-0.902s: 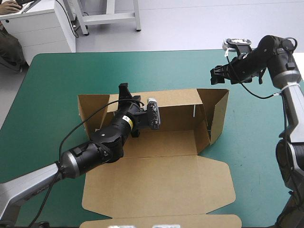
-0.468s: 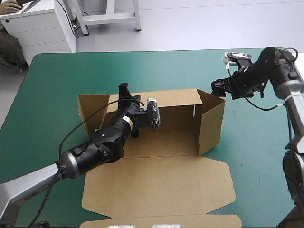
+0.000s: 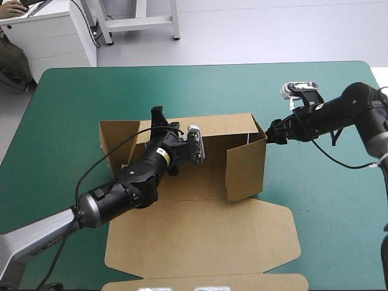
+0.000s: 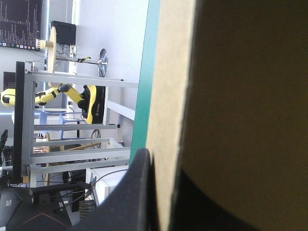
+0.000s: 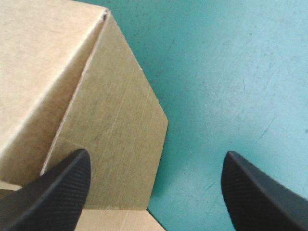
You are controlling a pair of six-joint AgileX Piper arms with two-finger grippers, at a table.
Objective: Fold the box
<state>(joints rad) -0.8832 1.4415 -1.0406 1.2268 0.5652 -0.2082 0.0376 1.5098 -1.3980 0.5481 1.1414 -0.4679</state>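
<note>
One wall has moved: the right wall (image 3: 245, 167) of the box (image 3: 182, 185), which splayed out toward the right of the frame just before, now stands swung inward, upright, across the tray's right end. The right pincer (image 3: 274, 130) has come down and leftward to the box's far right corner. Its fingers are spread, and its wrist view shows one finger over the board and the other over bare tabletop (image 3: 79, 97). I cannot tell whether it presses the board or sits just beside it. The left pincer (image 3: 159, 112) has not shifted. It is pinching the top edge of the back wall (image 3: 221, 130), and the board's cut edge runs between its fingers in its wrist view.

By my reading, the right end is now being closed in, so a tuck of that wall comes next. The left flap (image 3: 115, 139) at centre left is not yet raised square, and the lid (image 3: 200, 236) lies flat across the lower middle of the frame.

The box sits mid-tabletop and is made of matte brown corrugated board. It is stiff, hinges only along crisp scored creases, and has a paler raw edge. The lid has rounded, angled corner tabs. The cover is teal-green, smooth and lightly scuffed. The black fingers are broad curved fins with a finely ribbed surface.
</note>
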